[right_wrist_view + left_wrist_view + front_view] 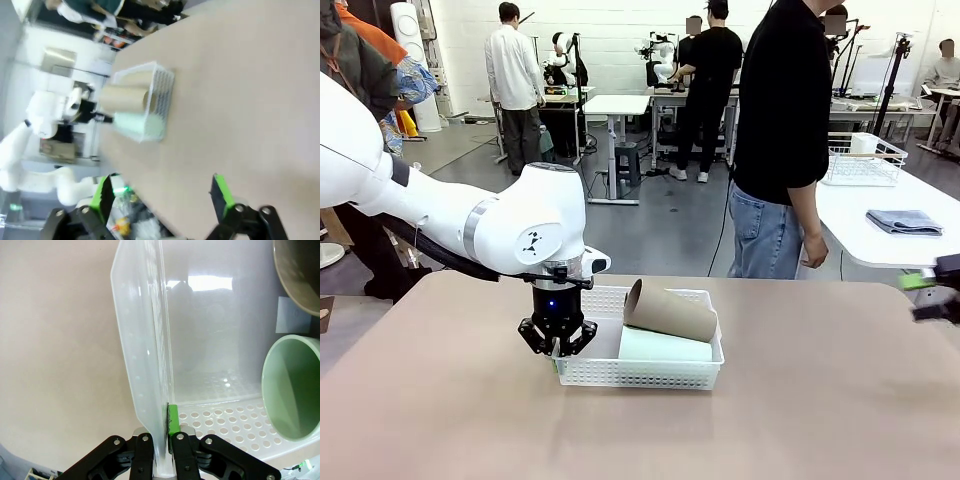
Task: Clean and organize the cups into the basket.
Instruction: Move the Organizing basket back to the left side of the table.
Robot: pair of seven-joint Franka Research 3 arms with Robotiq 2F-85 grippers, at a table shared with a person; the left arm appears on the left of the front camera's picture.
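Where tan table [800,400] meets workshop.

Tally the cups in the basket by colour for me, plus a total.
Tan-brown cups: 2
Pale mint green cup: 1
Total: 3, all lying in the basket.

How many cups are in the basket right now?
3. A tan-brown cup lies tilted, leaning across the basket; a mint green cup lies on the basket floor beneath it. Another tan-brown cup lies behind them.
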